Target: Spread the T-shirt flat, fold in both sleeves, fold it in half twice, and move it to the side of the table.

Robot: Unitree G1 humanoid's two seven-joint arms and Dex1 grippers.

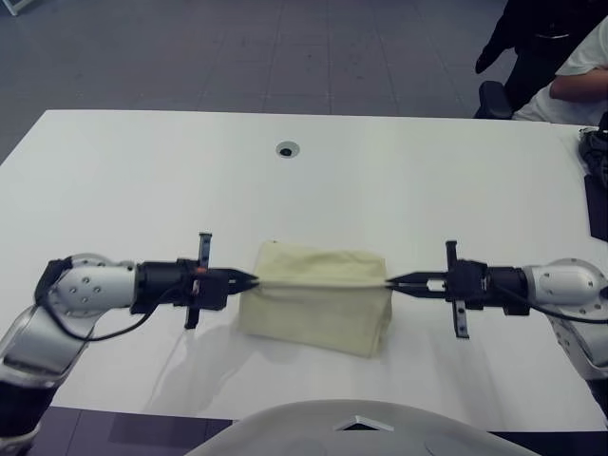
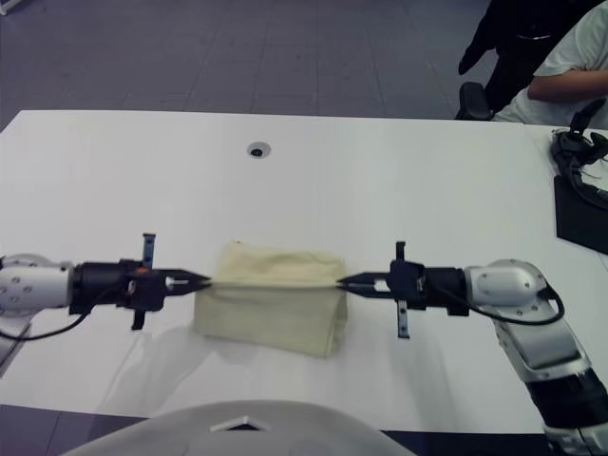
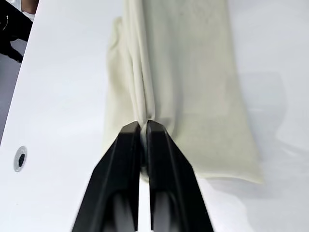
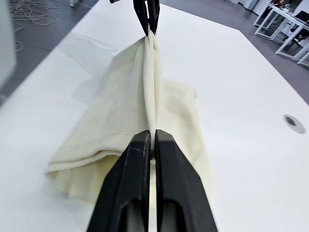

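Observation:
The pale yellow T-shirt point(image 1: 318, 304) is a folded bundle near the table's front middle, its top edge pulled taut between both grippers and lifted a little, the rest draping down onto the table. My left gripper point(image 1: 251, 281) is shut on the T-shirt's left end; its fingertips point(image 3: 143, 126) pinch the cloth. At the right end my right gripper point(image 1: 391, 281) is shut on the T-shirt point(image 4: 130, 111), fingertips point(image 4: 152, 135) clamped on the edge. Both arms lie level, pointing inward at each other.
The white table point(image 1: 142, 190) has a round cable hole point(image 1: 287, 149) behind the shirt. Dark gear point(image 2: 579, 180) lies at the far right edge. A seated person point(image 1: 570, 76) is beyond the far right corner. Free surface lies left, right and behind the shirt.

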